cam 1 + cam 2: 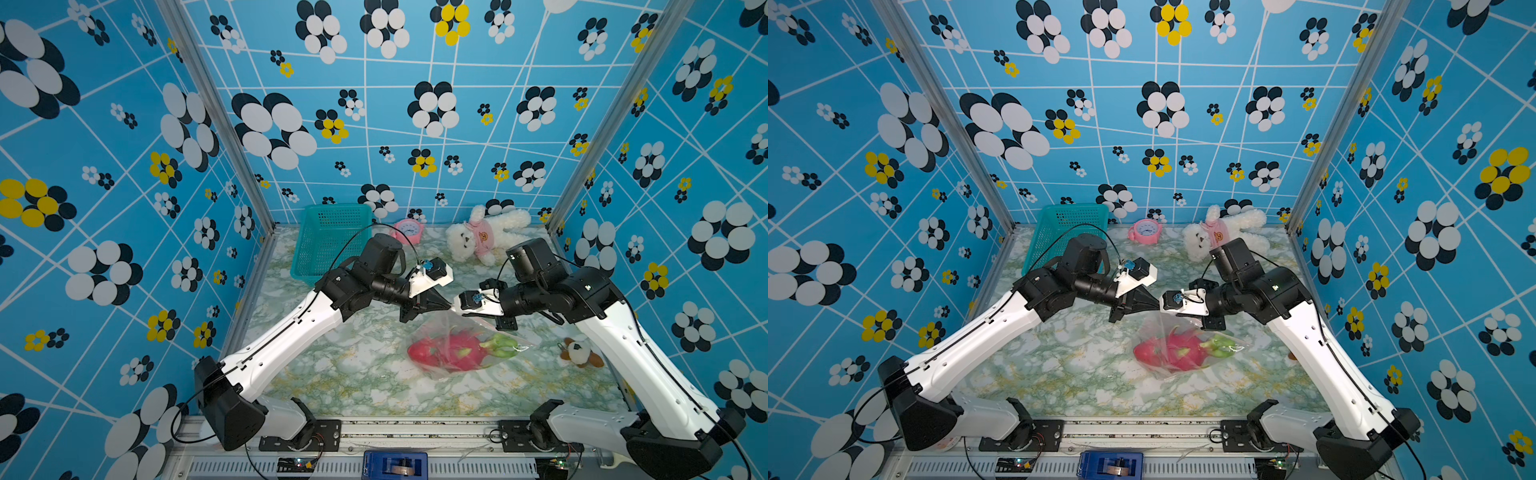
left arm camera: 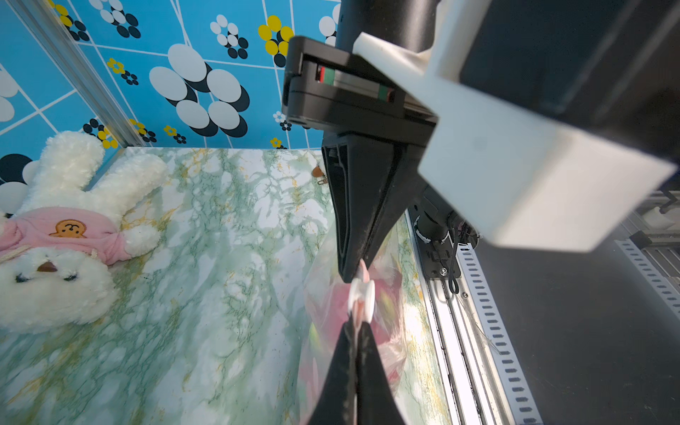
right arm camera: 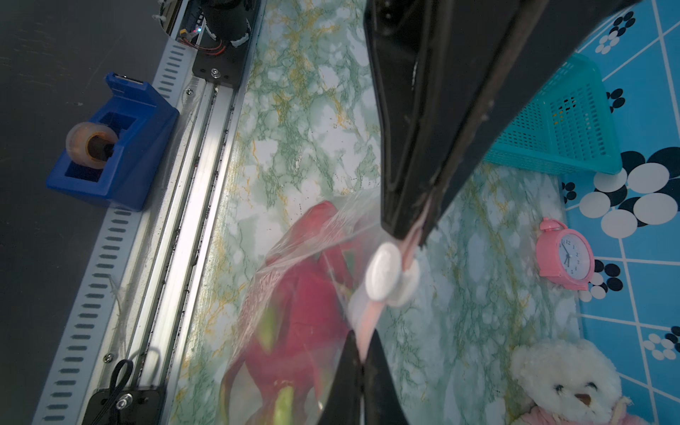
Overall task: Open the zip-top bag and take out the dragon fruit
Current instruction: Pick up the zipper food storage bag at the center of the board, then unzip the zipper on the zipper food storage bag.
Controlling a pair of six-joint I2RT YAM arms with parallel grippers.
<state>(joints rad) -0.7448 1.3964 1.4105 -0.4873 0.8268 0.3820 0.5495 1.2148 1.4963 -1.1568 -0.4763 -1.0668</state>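
Clearly, we had the zip-top bag (image 1: pixel 440 330) pinched at its top edge: our left gripper (image 2: pixel 356 325) clamped tight on its pale pink zip strip (image 3: pixel 368 320) to one side of the white slider (image 3: pixel 388 276), our right gripper (image 3: pixel 362 347) likewise on the other side. The bag hung from that edge over the marbled table (image 1: pixel 353 374), and the dragon fruit (image 1: pixel 451 353) lay inside it, low against the tabletop.

You had the clear, crinkly zip-top bag (image 1: pixel 455 330) hanging from its raised pale pink zip strip (image 3: pixel 368 320), white slider (image 3: pixel 386 272) on it, lower end on the marbled table (image 1: pixel 353 374), with the red, green-tipped dragon fruit (image 1: pixel 451 353) lying inside on its side.
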